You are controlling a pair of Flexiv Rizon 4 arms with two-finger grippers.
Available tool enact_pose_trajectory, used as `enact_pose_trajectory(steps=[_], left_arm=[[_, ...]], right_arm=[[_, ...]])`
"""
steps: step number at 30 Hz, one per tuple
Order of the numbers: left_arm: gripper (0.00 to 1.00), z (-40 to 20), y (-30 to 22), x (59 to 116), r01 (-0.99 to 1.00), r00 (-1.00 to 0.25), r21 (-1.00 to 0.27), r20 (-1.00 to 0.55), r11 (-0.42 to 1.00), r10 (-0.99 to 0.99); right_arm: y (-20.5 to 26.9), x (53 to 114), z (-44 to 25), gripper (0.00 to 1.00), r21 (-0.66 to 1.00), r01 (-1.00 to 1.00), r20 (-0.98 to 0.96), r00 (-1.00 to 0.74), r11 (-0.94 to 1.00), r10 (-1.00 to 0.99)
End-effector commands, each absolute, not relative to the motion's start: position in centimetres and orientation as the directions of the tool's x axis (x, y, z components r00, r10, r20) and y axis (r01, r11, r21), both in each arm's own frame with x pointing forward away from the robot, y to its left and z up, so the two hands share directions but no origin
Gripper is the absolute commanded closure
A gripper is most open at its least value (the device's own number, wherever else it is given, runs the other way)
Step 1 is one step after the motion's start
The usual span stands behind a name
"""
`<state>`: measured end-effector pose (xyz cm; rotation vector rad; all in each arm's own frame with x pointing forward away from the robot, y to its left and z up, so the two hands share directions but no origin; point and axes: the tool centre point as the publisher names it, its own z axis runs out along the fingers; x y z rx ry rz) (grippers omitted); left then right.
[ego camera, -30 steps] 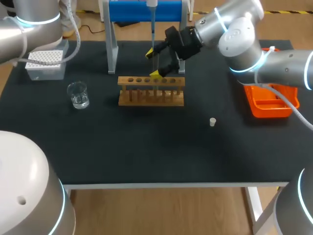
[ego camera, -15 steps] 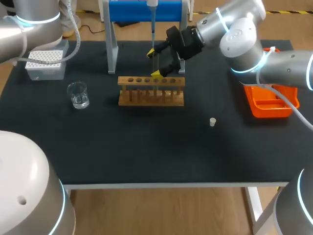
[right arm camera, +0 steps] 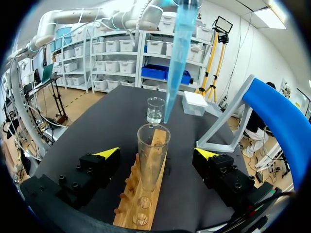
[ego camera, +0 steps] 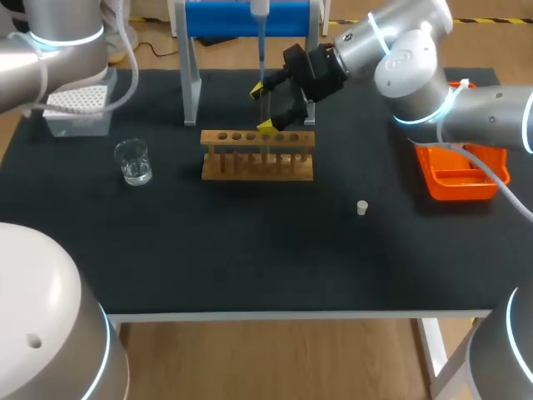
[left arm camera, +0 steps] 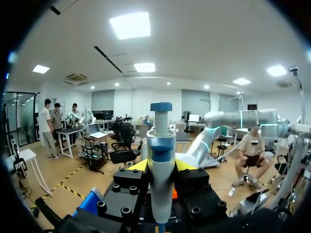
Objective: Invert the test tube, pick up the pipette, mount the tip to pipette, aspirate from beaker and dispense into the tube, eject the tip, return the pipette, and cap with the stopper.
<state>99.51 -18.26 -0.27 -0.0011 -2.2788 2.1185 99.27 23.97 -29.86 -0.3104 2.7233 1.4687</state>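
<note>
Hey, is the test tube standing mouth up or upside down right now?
Mouth up: the test tube stands upright in the rack, open rim on top.

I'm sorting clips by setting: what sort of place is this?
Probably a lab bench set up for robot chemistry tasks: it has a wooden test tube rack, a glass beaker and a pipette.

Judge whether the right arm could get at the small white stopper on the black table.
Probably yes: the small white stopper stands alone, nothing near it, and the right gripper is open, holding nothing.
</note>
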Motion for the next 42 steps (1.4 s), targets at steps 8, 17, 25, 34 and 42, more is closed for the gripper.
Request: enact_pose_trajectory(steps=[8,17,25,34,42], left_arm=[[1.0,-1.3,-18.2,100.0,-0.033,-0.999,-0.998,0.035,0.057,0.032],[1.0,-1.9,-18.0,100.0,-0.048,-0.998,-0.997,0.05,0.06,0.035],[1.0,-2.4,-17.7,100.1,-0.065,-0.998,-0.995,0.066,0.072,0.02],[1.0,-2.3,-17.4,100.5,-0.028,-1.0,-0.996,0.028,0.088,0.002],[1.0,-2.0,-17.5,101.0,-0.003,-1.0,-0.998,0.004,0.07,0.014]], right_arm=[[23.9,99.2,-29.7,0.0,0.822,-0.19,-0.122,-0.98,0.536,-0.16],[23.9,99.2,-29.7,0.0,0.822,-0.19,-0.122,-0.98,0.536,-0.16],[23.9,99.2,-29.7,0.0,0.822,-0.19,-0.122,-0.98,0.536,-0.16],[23.9,99.2,-29.7,0.0,0.822,-0.19,-0.122,-0.98,0.536,-0.16],[23.9,99.2,-29.7,0.0,0.822,-0.19,-0.122,-0.98,0.536,-0.16]])
